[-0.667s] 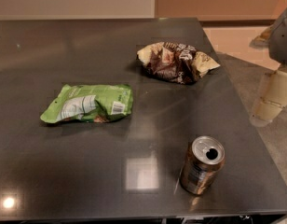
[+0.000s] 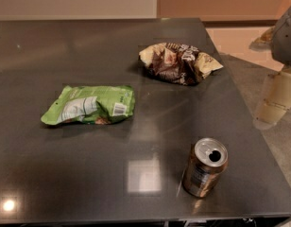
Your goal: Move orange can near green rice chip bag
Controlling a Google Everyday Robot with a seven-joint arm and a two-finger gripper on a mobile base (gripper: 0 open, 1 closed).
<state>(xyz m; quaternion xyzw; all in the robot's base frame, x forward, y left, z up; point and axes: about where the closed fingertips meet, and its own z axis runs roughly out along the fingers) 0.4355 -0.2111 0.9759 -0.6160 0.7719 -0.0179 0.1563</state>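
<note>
Dark grey and glossy, the desk (image 2: 65, 174) fills most of the view, with a beige wall behind it and pale floor past its right edge. The orange can (image 2: 205, 167) stands upright near the front right corner, its silver top and pull-tab hole facing up and a dark label patch on its side. The green rice chip bag (image 2: 91, 105) lies flat left of the middle, with its white panel and barcode up, well apart from the can. A crumpled brown-and-cream bag (image 2: 179, 63) sits toward the back right. The tool (image 2: 275, 100) hangs at the right edge of the view, beyond the desk's side, below a grey part of the arm. It touches nothing on the desk. It is open.
</note>
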